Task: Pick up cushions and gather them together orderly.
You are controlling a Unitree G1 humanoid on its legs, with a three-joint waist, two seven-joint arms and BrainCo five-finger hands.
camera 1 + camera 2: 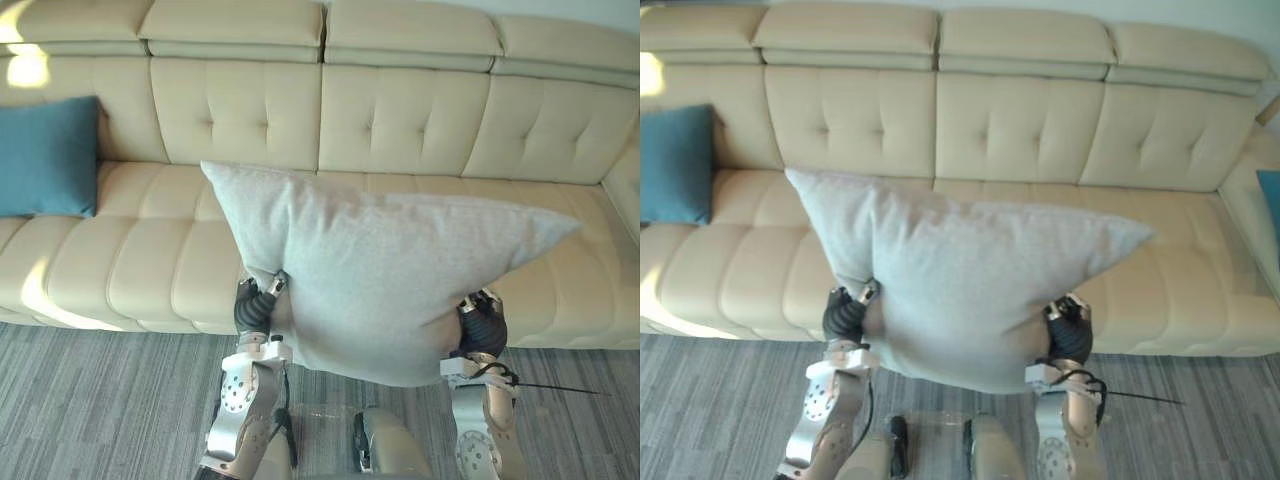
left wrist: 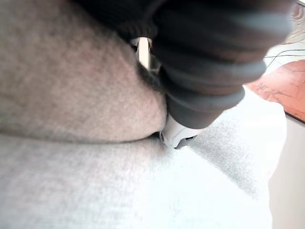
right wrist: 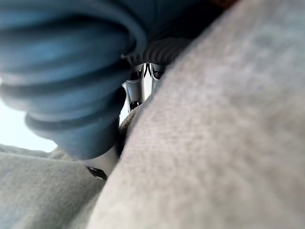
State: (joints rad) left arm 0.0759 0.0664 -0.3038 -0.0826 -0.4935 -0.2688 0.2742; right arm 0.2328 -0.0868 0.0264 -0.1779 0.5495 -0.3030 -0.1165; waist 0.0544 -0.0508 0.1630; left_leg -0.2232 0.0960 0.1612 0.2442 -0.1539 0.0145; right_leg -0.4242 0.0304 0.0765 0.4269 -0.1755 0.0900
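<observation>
Grey cushion point(image 1: 380, 290) fills the gap between left hand point(image 1: 255, 305) and right hand point(image 1: 482, 325), blocking the way ahead. Beyond both hands the sofa point(image 1: 150, 260) seat lies bare; a blue cushion point(image 1: 45, 155) stands well beyond the left hand's outer side.

Grey cushion point(image 1: 960, 290) at frame centre, held up in front of the cream sofa point(image 1: 1020, 120). Left robot hand point(image 1: 844, 316) at its lower-left edge, right robot hand point(image 1: 1068, 338) at its lower-right edge. Teal cushion point(image 1: 675, 165) on the sofa, far left. Grey carpet point(image 1: 720, 400) along the bottom.
</observation>
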